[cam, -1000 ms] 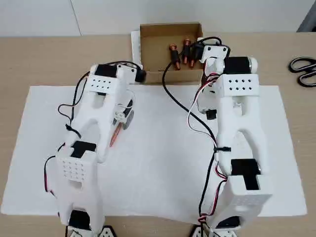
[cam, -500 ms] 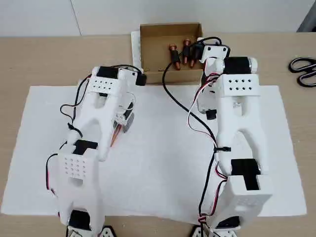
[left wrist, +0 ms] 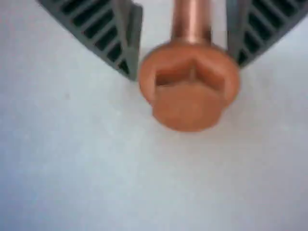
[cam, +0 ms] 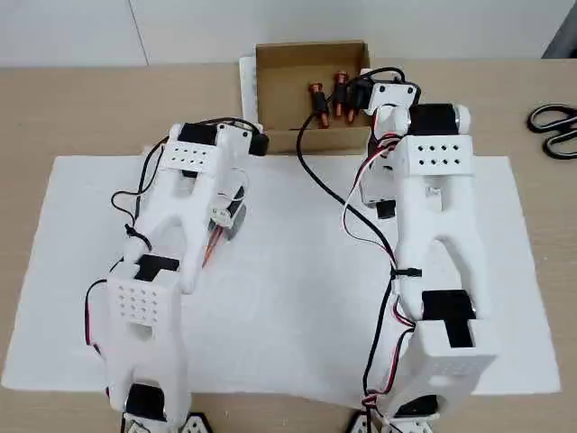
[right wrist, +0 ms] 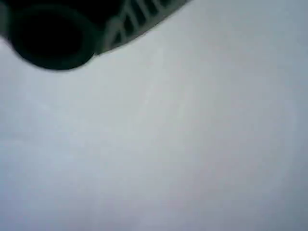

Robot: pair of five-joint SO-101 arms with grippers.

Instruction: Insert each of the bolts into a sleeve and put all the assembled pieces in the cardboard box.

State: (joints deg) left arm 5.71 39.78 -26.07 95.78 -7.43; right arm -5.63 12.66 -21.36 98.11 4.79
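Left gripper [left wrist: 185,65] clamped on a copper bolt [left wrist: 190,86], flanged head toward the wrist camera, over the white sheet [cam: 297,298]. In the high view the bolt sits at about 9 o'clock from sheet centre.

Cardboard box [cam: 287,90] at the table's 12 o'clock, three copper pieces [cam: 318,101] inside.

Right gripper [right wrist: 103,33] near the sheet's 1 o'clock edge, just short of the box; its grip cannot be told. Dark round shape [right wrist: 48,38] beside it, possibly a sleeve.

Scissors [cam: 553,119] at 2 o'clock.

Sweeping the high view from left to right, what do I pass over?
First the left arm, a bolt in its claw → cardboard box → right arm → scissors.
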